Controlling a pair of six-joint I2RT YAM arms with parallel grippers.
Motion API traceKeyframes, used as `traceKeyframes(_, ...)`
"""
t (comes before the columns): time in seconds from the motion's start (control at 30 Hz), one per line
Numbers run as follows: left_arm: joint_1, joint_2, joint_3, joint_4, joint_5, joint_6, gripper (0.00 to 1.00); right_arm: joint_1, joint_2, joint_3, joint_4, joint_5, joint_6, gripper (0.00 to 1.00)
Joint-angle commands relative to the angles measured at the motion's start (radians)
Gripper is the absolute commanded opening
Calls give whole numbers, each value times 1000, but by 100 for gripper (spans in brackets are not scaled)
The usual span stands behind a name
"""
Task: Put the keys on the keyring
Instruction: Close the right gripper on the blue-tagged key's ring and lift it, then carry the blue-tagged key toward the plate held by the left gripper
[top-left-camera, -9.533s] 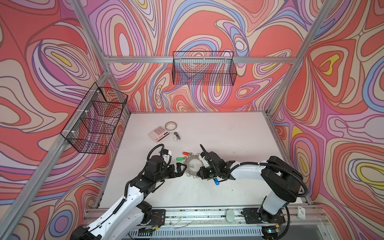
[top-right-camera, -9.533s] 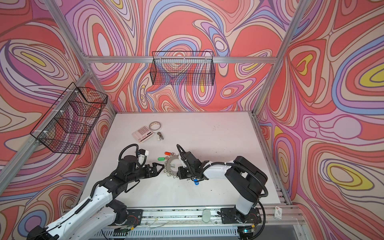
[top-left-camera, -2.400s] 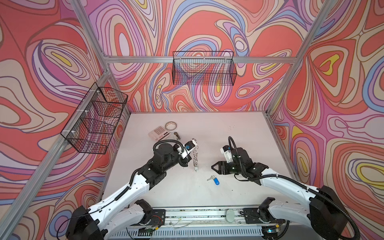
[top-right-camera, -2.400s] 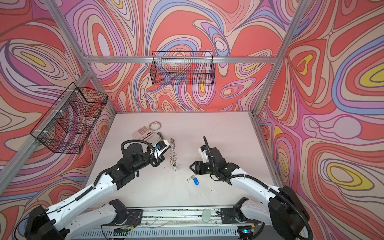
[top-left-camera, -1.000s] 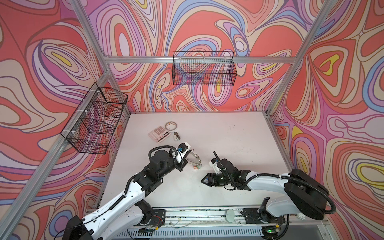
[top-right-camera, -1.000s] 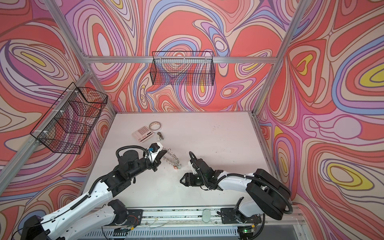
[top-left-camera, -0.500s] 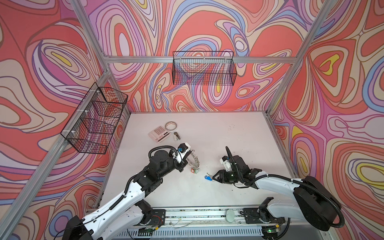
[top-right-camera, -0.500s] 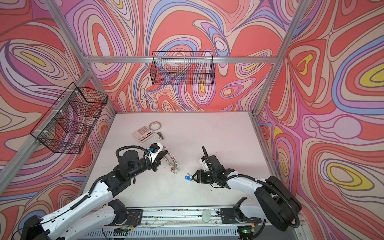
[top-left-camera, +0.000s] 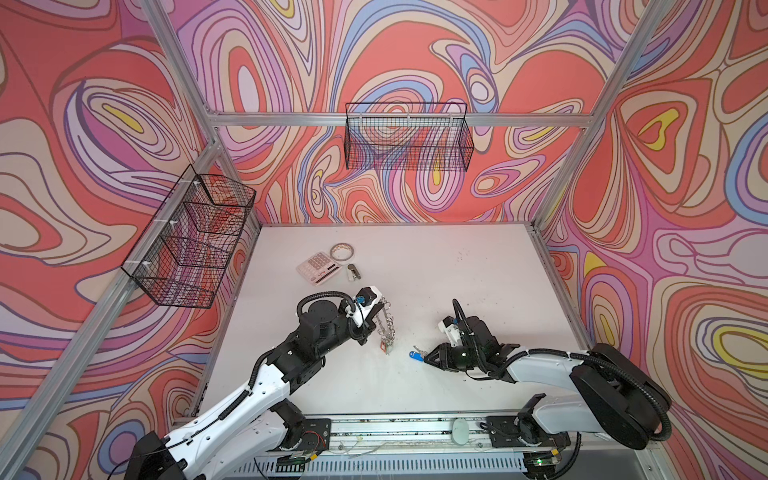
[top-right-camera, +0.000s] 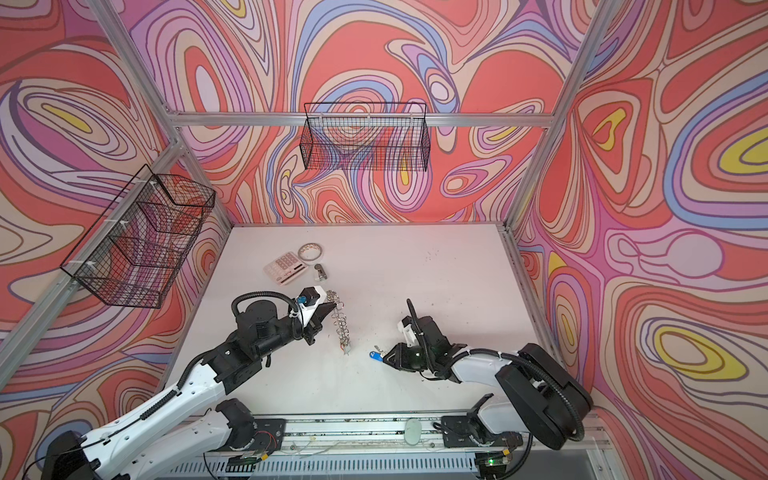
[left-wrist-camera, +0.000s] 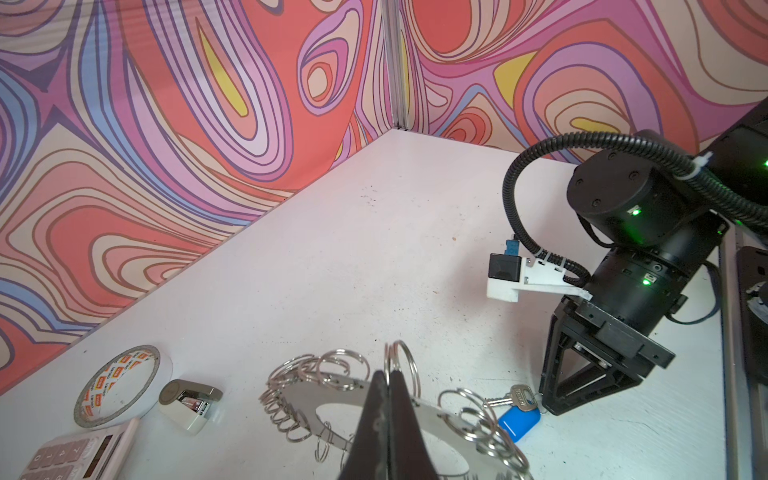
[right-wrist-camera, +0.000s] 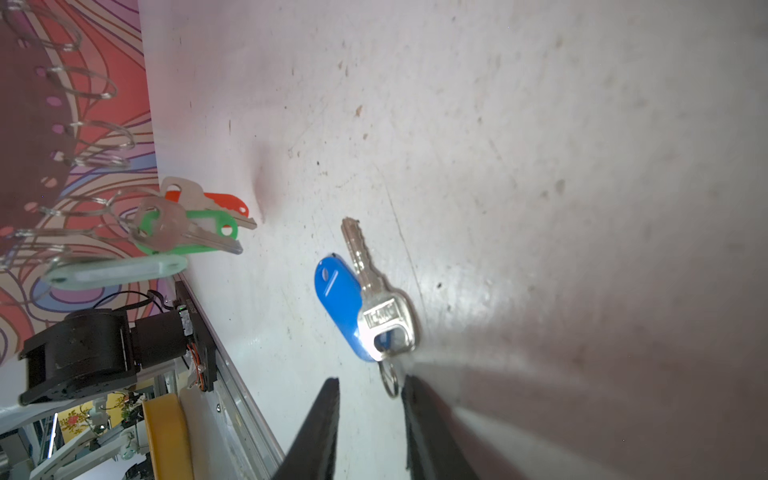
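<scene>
My left gripper is shut on the keyring, a flat grey disc fringed with wire loops, and holds it on edge above the table; the grip shows close up in the left wrist view. Red, green and mint tagged keys hang from its low loops. A blue-tagged key lies flat on the table. My right gripper sits low just right of it, jaws a narrow gap apart, with the key's small ring between the tips, near one finger.
A calculator, a tape roll and a small stapler-like object lie at the back left of the table. Black wire baskets hang on the left wall and back wall.
The right gripper has drawn back to the right of the blue key and its jaws have opened slightly, with the key's small ring between the tips. The left gripper keeps the keyring almost still.
</scene>
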Motion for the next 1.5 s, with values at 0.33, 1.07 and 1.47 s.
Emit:
traceKeyframes(0.33,-1,-2,9,32,24,-9,0,8,42,-19,30,46,34,8)
traceKeyframes(1.07,-1,-31,32,-54,17,55,0,8,-178,76,216,199,-456,0)
traceKeyframes(1.47,-1,102,125,-117,185,91,0,21,-287,205,175,76,-590,0)
